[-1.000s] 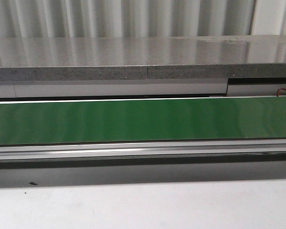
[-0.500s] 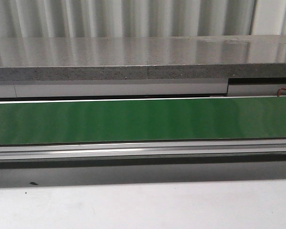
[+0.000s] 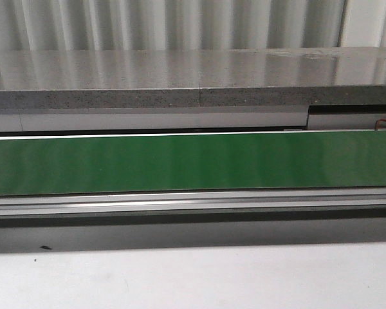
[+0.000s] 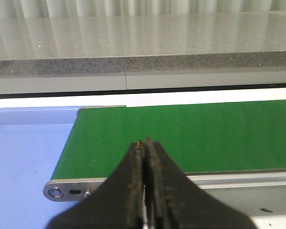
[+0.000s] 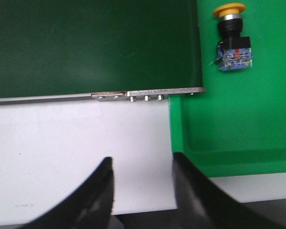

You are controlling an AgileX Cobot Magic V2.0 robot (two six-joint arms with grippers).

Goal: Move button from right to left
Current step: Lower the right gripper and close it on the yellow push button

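The button (image 5: 232, 40), with a yellow cap, black collar and blue-grey block, lies on its side in a bright green tray (image 5: 238, 124) in the right wrist view, beside the end of the green belt (image 5: 90, 47). My right gripper (image 5: 142, 161) is open and empty over the white table, well short of the button. My left gripper (image 4: 145, 142) is shut with nothing between its fingers, above the near edge of the belt (image 4: 190, 136) close to its left end. Neither gripper shows in the front view, nor does the button.
A blue tray (image 4: 24, 157) lies off the belt's left end. The belt (image 3: 193, 162) runs across the front view, with a metal rail (image 3: 193, 203) before it and a grey stone counter (image 3: 193, 80) behind. White table surface (image 3: 193, 280) lies in front.
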